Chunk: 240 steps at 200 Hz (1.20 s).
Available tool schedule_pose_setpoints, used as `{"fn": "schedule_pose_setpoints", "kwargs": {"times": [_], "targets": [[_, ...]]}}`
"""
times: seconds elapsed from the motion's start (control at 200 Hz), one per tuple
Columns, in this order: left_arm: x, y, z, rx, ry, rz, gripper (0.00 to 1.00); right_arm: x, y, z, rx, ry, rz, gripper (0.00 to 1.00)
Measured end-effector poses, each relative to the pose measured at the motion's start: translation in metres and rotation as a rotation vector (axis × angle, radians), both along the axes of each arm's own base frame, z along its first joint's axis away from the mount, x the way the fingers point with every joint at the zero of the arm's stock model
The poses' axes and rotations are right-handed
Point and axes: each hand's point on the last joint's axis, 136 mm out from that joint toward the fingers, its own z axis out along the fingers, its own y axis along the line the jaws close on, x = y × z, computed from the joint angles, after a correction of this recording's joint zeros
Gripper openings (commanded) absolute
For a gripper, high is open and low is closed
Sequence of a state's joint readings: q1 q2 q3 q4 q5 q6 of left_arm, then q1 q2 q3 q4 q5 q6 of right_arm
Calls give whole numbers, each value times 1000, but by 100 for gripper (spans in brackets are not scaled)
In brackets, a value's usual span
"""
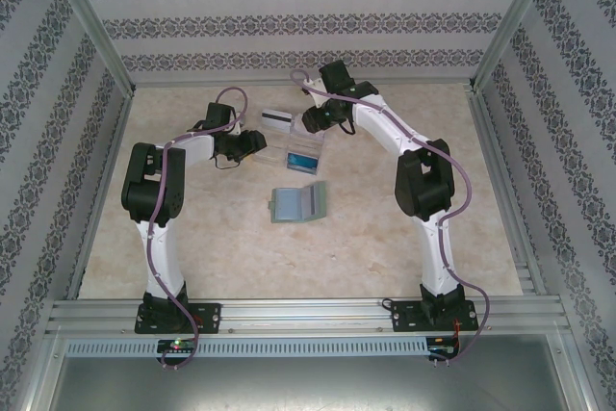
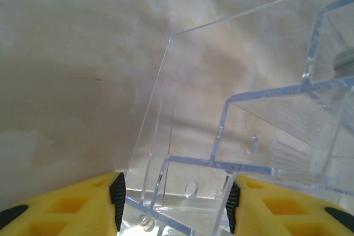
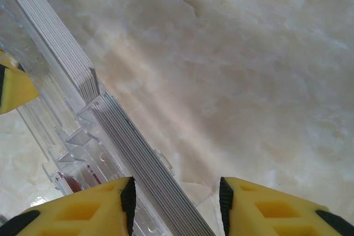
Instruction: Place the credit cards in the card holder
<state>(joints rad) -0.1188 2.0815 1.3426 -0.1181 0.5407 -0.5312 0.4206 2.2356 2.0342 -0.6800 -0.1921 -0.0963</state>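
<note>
Looking down at a slant past the left gripper (image 2: 175,203) here. Got yellow fingers (image 2: 66,208) with black pads (image 2: 117,198) poking in from both bottom corners, clamped on the near end of a clear tray (image 2: 182,114). Pretty sure about the squeeze, going by a pad sitting flush on a clear wall at each side. Can make out several compartments split up by see-through dividers, plus a couple of small round holes (image 2: 191,189) in the walls. Spotted something pale grey (image 2: 345,62) in a far compartment at the right edge, too blurry to call. Under and left of all that, just a beige marbled surface (image 2: 66,53) with one tiny dark mark (image 2: 91,78).
</note>
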Motion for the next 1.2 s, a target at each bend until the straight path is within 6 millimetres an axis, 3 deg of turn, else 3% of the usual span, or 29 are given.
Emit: {"fn": "schedule_pose_setpoints", "kwargs": {"times": [0.505, 1.199], "targets": [[-1, -3, 0, -2, 0, -8, 52, 1, -2, 4, 32, 9, -9, 42], [-1, -4, 0, -4, 0, -9, 52, 2, 1, 12, 54, -4, -2, 20]]}}
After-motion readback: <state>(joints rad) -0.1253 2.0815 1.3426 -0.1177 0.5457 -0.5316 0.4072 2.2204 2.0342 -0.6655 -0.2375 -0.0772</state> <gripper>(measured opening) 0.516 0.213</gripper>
